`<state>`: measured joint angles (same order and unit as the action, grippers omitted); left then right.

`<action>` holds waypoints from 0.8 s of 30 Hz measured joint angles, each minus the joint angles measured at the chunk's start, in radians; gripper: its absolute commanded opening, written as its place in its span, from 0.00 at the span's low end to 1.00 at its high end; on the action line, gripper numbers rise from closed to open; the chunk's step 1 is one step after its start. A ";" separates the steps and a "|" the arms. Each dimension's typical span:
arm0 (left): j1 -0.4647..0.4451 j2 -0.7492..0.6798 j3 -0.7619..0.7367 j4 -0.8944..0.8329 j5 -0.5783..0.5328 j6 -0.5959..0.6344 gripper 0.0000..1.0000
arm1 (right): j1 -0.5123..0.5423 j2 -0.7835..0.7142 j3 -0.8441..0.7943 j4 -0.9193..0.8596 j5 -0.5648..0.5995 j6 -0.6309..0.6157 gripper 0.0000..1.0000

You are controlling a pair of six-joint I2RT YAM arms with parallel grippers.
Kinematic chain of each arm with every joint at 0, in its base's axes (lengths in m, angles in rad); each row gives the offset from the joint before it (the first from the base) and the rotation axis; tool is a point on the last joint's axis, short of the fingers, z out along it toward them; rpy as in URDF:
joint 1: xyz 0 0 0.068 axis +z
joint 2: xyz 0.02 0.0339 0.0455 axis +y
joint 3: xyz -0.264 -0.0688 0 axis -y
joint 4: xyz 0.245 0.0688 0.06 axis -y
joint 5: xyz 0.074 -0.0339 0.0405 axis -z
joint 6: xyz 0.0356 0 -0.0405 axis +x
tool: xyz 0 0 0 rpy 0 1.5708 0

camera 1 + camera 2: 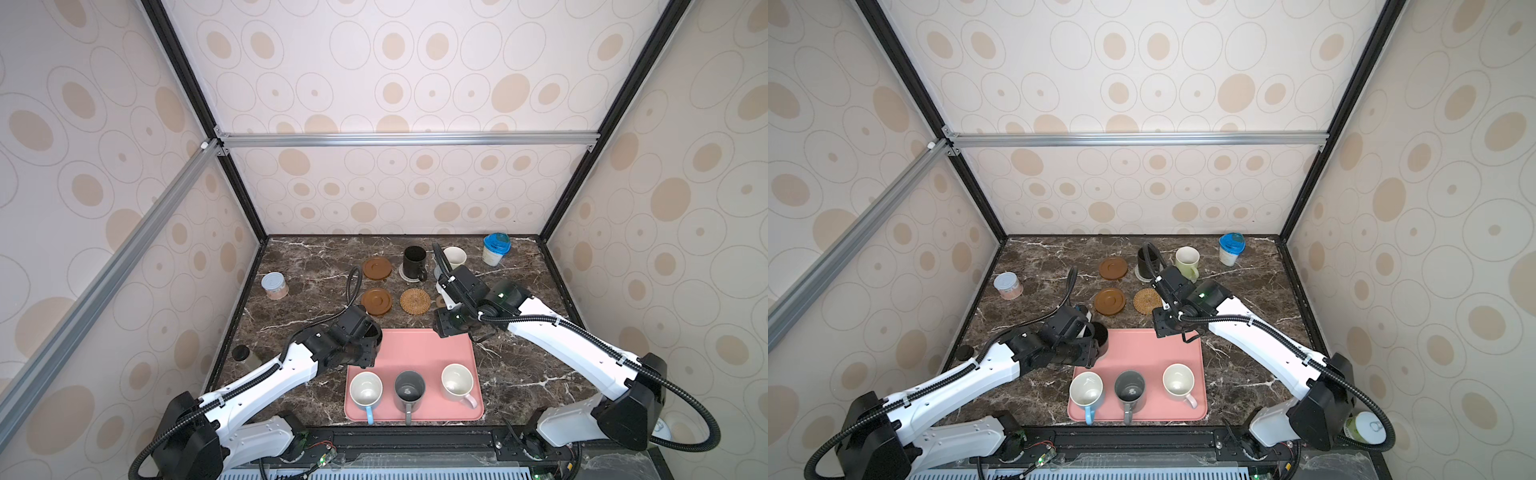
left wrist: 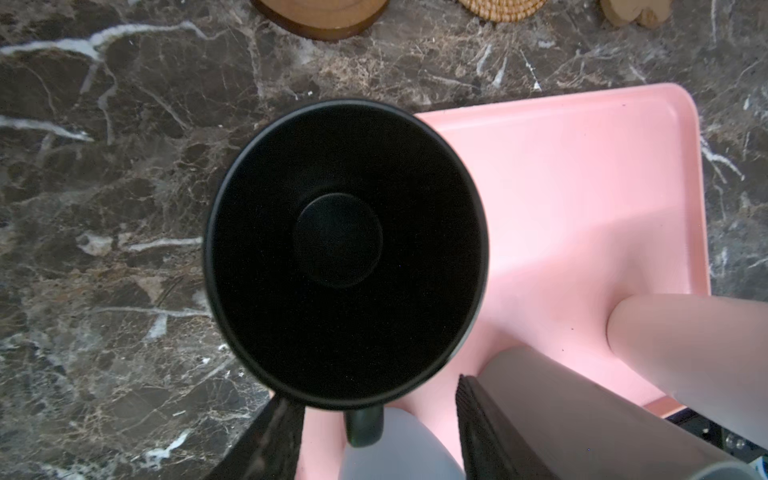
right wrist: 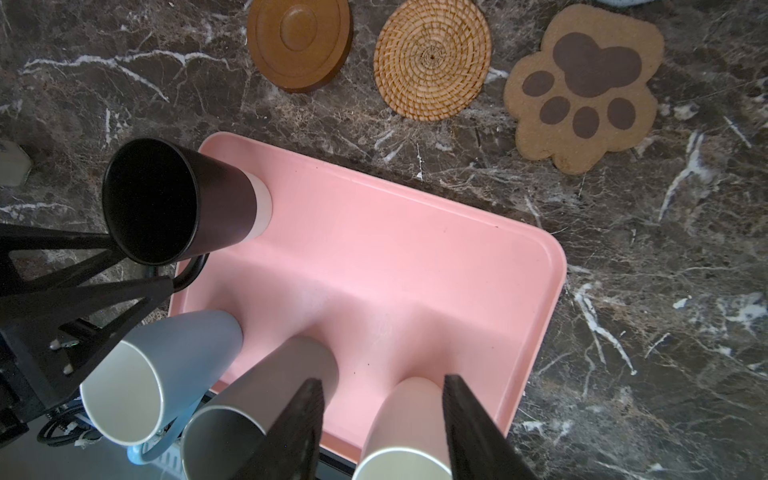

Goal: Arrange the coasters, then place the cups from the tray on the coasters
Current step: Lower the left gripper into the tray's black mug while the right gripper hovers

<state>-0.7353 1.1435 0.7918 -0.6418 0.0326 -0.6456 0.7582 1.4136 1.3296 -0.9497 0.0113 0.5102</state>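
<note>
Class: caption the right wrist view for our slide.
Left claw straddles the handle of the black mug on the pink tray; right claw hangs open above.

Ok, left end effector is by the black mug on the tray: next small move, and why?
Probably close the left end effector on the handle of the black mug: its fingers straddle the handle with gaps either side, and the mug stands on the tray corner.

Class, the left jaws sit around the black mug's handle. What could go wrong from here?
The left gripper straddles just the thin handle of the black mug; lifted so, it may swing or slip. The light blue mug stands close beside and could be knocked. The right gripper hovers over the far edge of the tray near the rattan coaster, so the arms might clash.
</note>
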 measured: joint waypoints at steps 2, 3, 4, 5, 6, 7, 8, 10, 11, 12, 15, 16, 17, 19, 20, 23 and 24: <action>0.000 0.002 0.000 0.003 -0.002 0.003 0.51 | 0.000 0.000 -0.002 0.000 0.001 0.002 0.51; 0.000 0.005 0.000 0.005 -0.003 0.003 0.50 | 0.000 0.000 -0.002 0.000 0.001 0.002 0.50; -0.001 0.009 0.000 0.008 -0.004 0.006 0.49 | 0.000 0.000 -0.002 0.000 0.002 0.002 0.50; -0.001 0.013 0.000 0.010 -0.005 0.007 0.48 | 0.000 0.000 -0.002 0.000 0.002 0.003 0.51; -0.001 0.019 -0.001 0.013 -0.006 0.008 0.48 | 0.000 0.000 -0.002 0.000 0.002 0.003 0.51; -0.001 0.024 -0.002 0.016 -0.008 0.008 0.48 | 0.000 0.000 -0.002 0.000 0.002 0.003 0.50; -0.001 0.027 -0.003 0.018 -0.009 0.009 0.47 | 0.000 0.000 -0.002 0.000 0.002 0.005 0.51; -0.001 0.032 -0.009 0.026 -0.013 0.010 0.47 | 0.000 0.000 -0.003 0.000 0.002 0.005 0.51; -0.001 0.033 -0.013 0.029 -0.015 0.010 0.46 | 0.000 0.000 -0.003 0.000 0.002 0.005 0.51; -0.001 0.034 -0.018 0.034 -0.016 0.010 0.45 | 0.000 0.000 -0.005 0.001 0.002 0.006 0.51; -0.002 0.043 -0.027 0.044 -0.016 0.011 0.42 | 0.000 0.000 -0.011 0.000 0.003 0.006 0.50; -0.002 0.047 -0.029 0.047 -0.016 0.011 0.41 | 0.000 0.000 -0.013 0.000 0.004 0.006 0.51; -0.003 0.051 -0.031 0.051 -0.015 0.011 0.41 | 0.000 0.000 -0.013 0.000 0.004 0.006 0.50; -0.003 0.060 -0.033 0.053 -0.016 0.012 0.39 | 0.000 0.000 -0.013 0.000 0.004 0.007 0.50; -0.003 0.063 -0.033 0.053 -0.018 0.012 0.38 | 0.000 0.000 -0.013 0.000 0.004 0.008 0.50; -0.003 0.067 -0.033 0.054 -0.027 0.016 0.32 | 0.000 0.000 -0.013 0.000 0.004 0.010 0.50; -0.003 0.067 -0.033 0.054 -0.032 0.018 0.31 | 0.000 0.000 -0.013 0.000 0.004 0.011 0.50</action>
<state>-0.7380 1.2102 0.7589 -0.5877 0.0010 -0.6277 0.7582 1.4136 1.3163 -0.9497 0.0154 0.5213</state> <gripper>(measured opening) 0.329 0.504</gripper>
